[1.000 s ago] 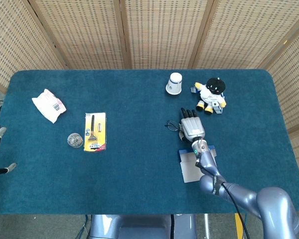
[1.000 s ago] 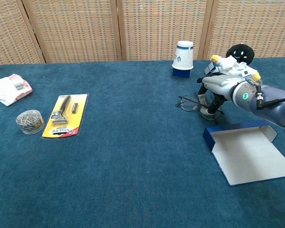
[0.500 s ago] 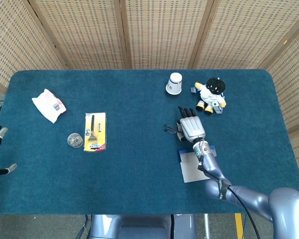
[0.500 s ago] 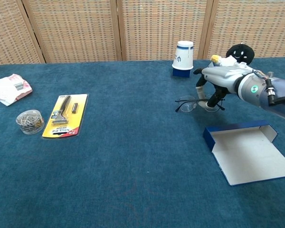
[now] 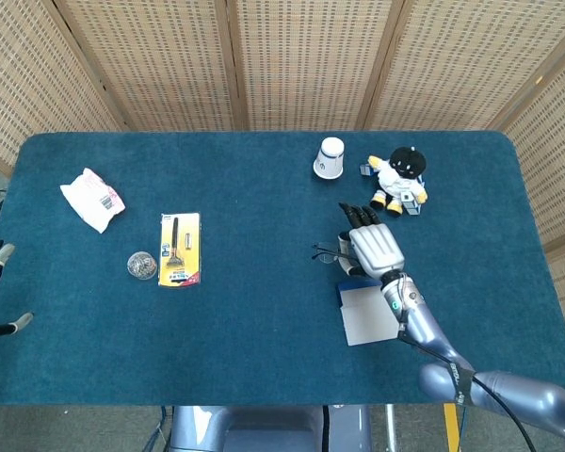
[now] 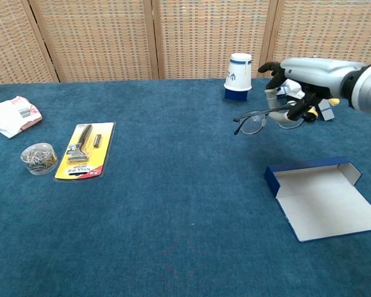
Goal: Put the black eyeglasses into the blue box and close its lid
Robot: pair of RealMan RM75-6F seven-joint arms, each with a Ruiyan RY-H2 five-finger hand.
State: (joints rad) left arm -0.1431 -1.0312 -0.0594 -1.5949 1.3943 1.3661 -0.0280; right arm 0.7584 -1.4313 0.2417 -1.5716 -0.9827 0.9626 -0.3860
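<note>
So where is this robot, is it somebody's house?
Probably not a house; it looks like a robot test room. A table covered in dark blue carpet stands before woven cane screens, with unrelated things scattered on it, such as a small plush doll and a white paper cup.

The right hand (image 6: 300,77) is silver-grey with black fingers (image 6: 269,67). The eyeglasses (image 6: 266,119) it holds have thin black rims. Just below the hand, the open box (image 6: 321,195) is blue outside and white inside. Behind the hand, the paper cup (image 6: 238,77) is white with a blue bottom. The plush doll (image 5: 399,180) beside the hand is black, white and yellow. The table cloth (image 6: 173,204) is dark teal.
</note>
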